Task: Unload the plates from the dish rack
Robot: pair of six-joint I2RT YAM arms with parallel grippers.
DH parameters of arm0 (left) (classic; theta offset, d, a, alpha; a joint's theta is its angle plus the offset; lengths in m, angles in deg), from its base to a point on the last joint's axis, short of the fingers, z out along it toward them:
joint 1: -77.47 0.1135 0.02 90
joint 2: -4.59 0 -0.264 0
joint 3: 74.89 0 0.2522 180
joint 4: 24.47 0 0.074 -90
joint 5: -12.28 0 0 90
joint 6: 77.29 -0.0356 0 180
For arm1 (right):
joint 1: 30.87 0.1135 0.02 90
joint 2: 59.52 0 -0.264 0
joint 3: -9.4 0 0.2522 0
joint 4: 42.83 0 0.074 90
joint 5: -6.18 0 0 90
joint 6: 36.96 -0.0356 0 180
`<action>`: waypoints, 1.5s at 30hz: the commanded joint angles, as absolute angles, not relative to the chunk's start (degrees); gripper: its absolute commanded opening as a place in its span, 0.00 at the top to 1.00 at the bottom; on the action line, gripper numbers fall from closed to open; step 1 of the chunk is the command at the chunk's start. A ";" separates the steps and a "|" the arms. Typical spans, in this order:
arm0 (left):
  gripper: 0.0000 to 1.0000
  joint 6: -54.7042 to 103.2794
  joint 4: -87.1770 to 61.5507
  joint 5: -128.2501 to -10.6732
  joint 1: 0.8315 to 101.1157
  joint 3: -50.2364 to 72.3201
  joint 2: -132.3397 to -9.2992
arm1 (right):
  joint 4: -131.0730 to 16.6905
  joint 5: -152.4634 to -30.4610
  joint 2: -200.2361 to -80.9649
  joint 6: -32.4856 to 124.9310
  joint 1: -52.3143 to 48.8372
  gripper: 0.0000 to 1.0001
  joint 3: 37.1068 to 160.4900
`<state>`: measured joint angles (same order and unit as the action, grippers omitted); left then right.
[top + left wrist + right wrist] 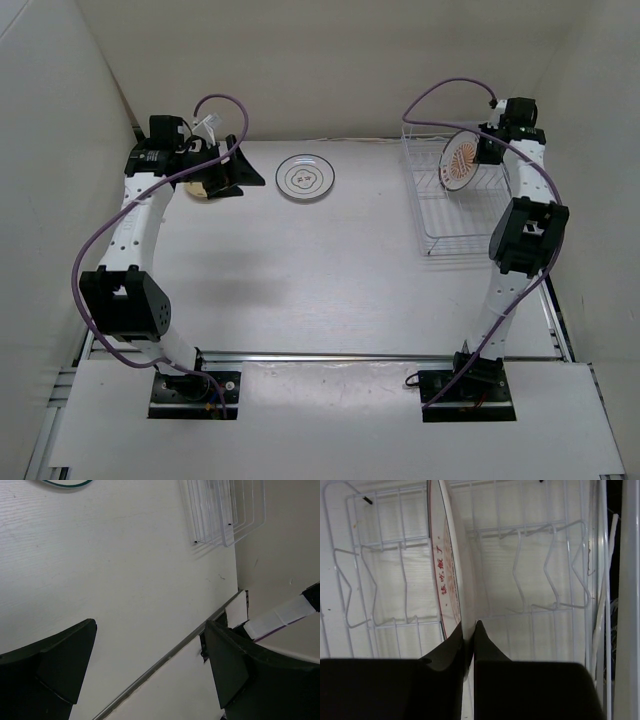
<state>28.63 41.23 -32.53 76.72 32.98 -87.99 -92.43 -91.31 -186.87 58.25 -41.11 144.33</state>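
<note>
The white counter (320, 270) carries three things across its far half. At 12 o'clock a white plate with dark concentric rings (305, 178) lies flat and apart from the rest, and at 2 o'clock the white wire dish rack (440, 215) stands near the right edge. At 10 o'clock a cream-tan plate (197, 193) shows only as a sliver, mostly covered.

The dish rack (440, 215), a white wire basket with a grid floor, sits on the tabletop (330, 270). At its far end the sunburst plate (445, 575), white with orange-red markings, stands tilted on edge, its rim pinched by the right hand (469, 632). The ringed plate (305, 178) lies flat well left of the rack. The cream-tan plate (203, 190), mostly hidden, lies farther left.
</note>
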 commanded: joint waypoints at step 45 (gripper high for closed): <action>0.00 22.38 39.91 -49.19 76.77 37.40 -82.25 | -113.54 -129.15 -154.79 58.59 -33.06 1.00 141.11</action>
<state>24.50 39.20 -58.85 76.78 34.77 -82.37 -108.87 -108.75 -156.01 60.83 -33.15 138.91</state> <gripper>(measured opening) 0.998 0.089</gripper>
